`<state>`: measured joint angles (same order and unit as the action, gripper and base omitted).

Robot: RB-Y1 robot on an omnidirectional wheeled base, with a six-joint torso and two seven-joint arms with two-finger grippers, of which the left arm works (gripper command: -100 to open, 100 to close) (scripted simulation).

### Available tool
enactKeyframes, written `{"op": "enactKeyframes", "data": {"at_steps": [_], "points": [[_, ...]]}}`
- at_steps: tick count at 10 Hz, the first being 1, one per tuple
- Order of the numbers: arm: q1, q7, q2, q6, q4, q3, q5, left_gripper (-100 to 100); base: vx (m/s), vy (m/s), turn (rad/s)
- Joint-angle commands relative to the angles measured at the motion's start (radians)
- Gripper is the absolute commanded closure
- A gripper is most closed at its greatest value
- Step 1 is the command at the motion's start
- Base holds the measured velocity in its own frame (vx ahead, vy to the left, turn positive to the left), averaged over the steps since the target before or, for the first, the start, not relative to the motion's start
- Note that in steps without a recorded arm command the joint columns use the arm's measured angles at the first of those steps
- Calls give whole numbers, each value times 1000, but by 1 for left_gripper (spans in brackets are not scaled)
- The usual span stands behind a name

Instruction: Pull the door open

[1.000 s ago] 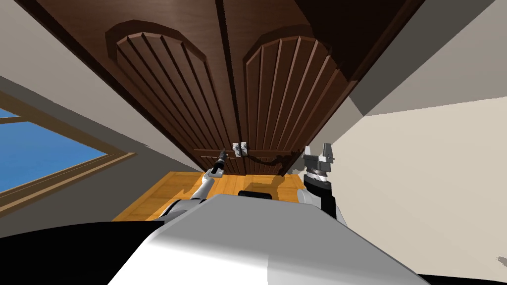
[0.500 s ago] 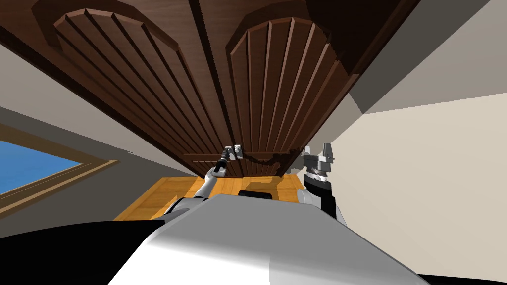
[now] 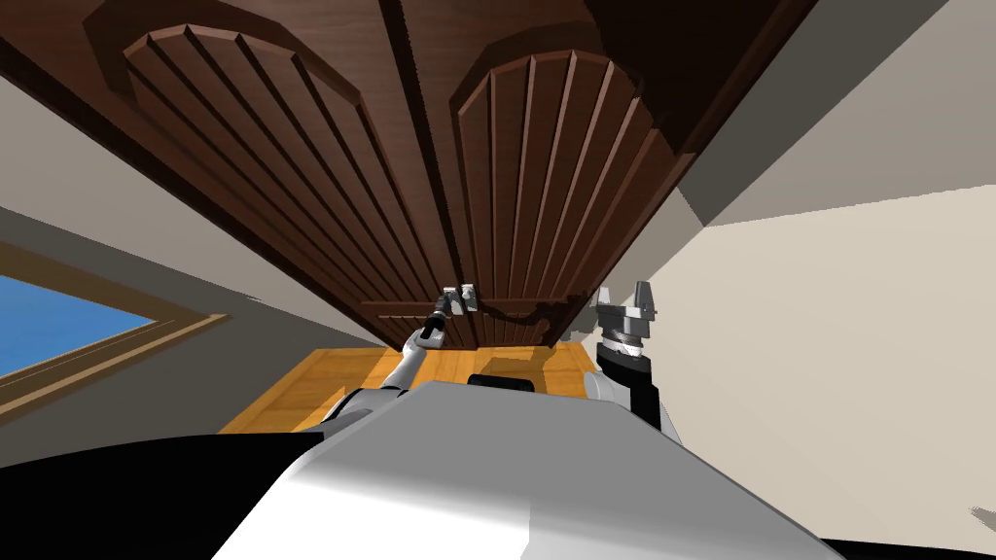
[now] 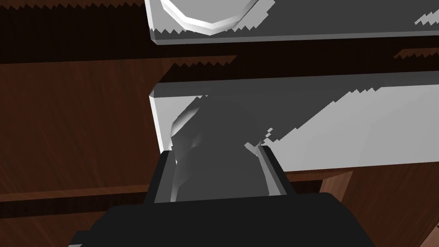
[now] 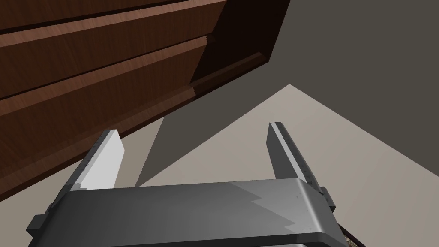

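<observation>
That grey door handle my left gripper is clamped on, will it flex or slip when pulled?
Probably stiff: the handle looks like a solid grey knob on a flat plate. It may slip, since its smooth rounded sides give the left gripper little edge. The tall panelled door likely swings heavily.

We can read no text, label, brand, number or sign. The dark brown door [image 3: 545, 185] and the grey door handle [image 4: 214, 150] bear none.
</observation>
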<state>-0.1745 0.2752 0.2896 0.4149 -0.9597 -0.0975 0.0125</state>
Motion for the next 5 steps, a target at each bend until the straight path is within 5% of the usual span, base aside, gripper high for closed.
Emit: {"op": "enactKeyframes", "data": {"at_steps": [1,4,5], "points": [[16,2,16,-3,7,-13,-3,100,-102,39,79],[24,4,25,-4,10,-19,-5,100,-138,64,84],[37,11,23,-17,-26,-8,-2,-100,-186,88,-7]]}}
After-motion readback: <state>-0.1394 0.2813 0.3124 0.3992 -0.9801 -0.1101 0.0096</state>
